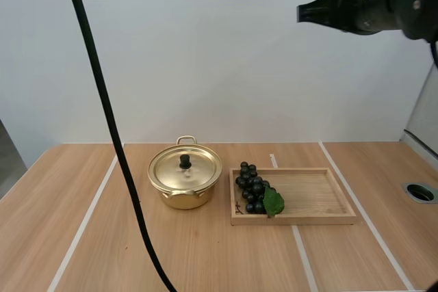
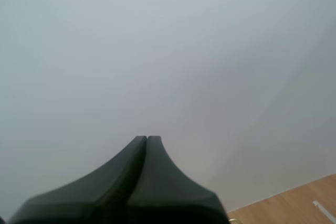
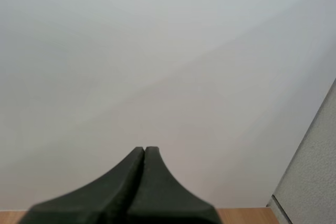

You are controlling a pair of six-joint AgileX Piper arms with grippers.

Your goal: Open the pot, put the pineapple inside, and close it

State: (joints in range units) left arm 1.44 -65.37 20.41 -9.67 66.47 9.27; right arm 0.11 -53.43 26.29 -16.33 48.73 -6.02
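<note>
Light wooden desk (image 1: 205, 258) with white tape lines carries everything, and both my arms hang high above it, well clear of the things. My left pincer (image 2: 147, 139) is closed tight with nothing in it, the two fingers lying together as one dark wedge. My right pincer (image 3: 144, 149) is the same, closed and empty. The golden pot (image 1: 171, 198) stands left of centre with its lid (image 1: 197, 170) on and the small black knob (image 1: 185, 161) upright in the middle; its two handles lie on a line running from me to the far side. Just beside it, to its right, sits the wooden tray (image 1: 321, 196). I see no pineapple: the fruit on hand is a bunch of grapes (image 1: 250, 188) at the tray's left end, near the pot, its long axis running away from me, green leaf (image 1: 274, 202) at the near end. My worries are two. The knob is small, so an off-centre pinch could slip or drag the pot against the tray. A hard squeeze on the grapes could burst or shed berries, while a loose one may drop the bunch short of the pot.
</note>
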